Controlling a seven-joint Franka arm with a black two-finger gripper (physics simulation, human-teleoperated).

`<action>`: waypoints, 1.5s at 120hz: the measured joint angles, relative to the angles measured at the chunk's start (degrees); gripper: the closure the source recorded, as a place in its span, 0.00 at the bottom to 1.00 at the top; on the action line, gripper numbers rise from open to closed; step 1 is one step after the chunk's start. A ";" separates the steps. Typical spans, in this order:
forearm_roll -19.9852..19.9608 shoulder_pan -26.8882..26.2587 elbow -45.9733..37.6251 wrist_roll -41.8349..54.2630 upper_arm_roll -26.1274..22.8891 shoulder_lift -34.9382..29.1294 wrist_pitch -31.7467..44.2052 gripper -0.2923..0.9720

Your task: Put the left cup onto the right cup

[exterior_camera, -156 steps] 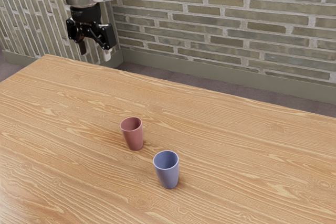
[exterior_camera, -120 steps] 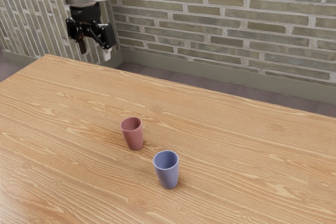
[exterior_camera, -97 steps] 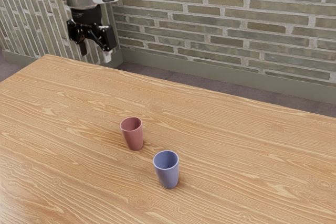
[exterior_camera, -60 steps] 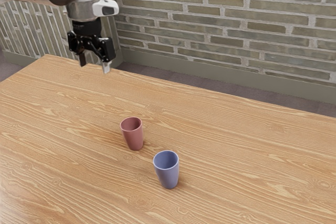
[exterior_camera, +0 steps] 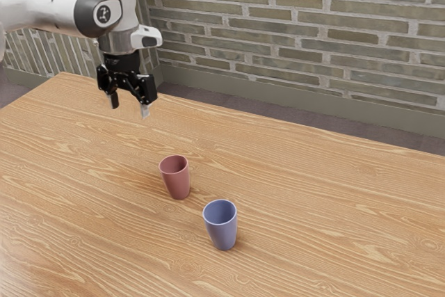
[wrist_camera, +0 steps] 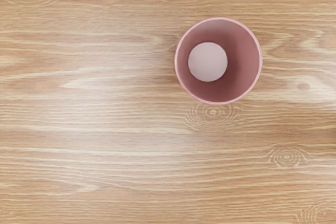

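Wooden table before brick wall, pink cup near blue cup, end effector aloft, wide open, empty

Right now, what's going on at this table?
The arm's fingers hang open and empty above the table, up and toward the exterior view's left of the pink cup. The pink cup and the blue cup stand upright and apart. Nothing is grasped or stacked yet.
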 joint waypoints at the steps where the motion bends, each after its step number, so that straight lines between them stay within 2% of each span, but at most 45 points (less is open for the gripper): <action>1: 0.00 0.01 -0.04 0.00 0.01 0.08 0.12 0.23; 61: -0.15 0.76 -3.57 -0.07 0.13 3.75 6.57 0.23; 132: -1.40 3.05 3.33 0.06 -0.25 12.74 8.54 0.23; 180: -1.64 3.20 3.59 2.02 -0.92 14.34 9.44 0.24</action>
